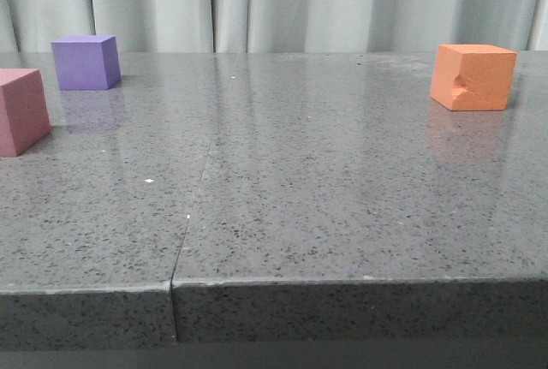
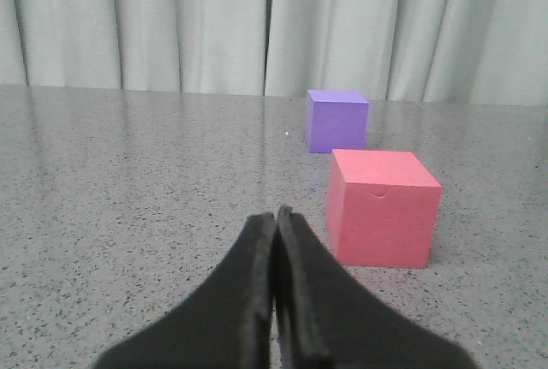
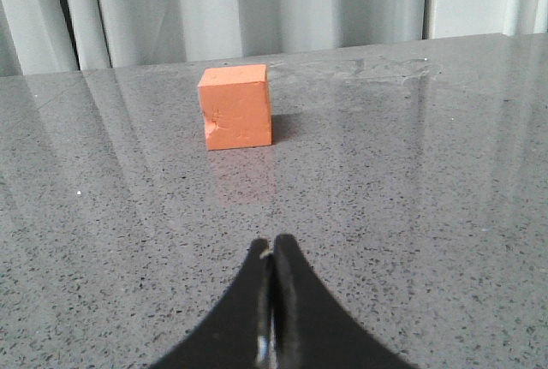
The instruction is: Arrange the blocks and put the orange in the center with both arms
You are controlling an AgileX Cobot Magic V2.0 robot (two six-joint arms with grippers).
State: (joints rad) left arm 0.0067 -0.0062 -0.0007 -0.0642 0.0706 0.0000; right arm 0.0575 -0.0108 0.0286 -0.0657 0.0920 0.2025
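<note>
Orange foam cube (image 1: 473, 76) sitting far right, dented, looking light and squashy; I am planning to pinch its flat sides; left gripper (image 2: 276, 215) and right gripper (image 3: 272, 245) both closed, empty

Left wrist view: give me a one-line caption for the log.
Shut left gripper low over the grey speckled table, pink-red foam cube just ahead, purple foam cube behind it.

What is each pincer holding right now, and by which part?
Nothing. The left pincer and right pincer are both shut on empty air; the pink-red cube, purple cube and orange cube sit untouched on the table.
</note>
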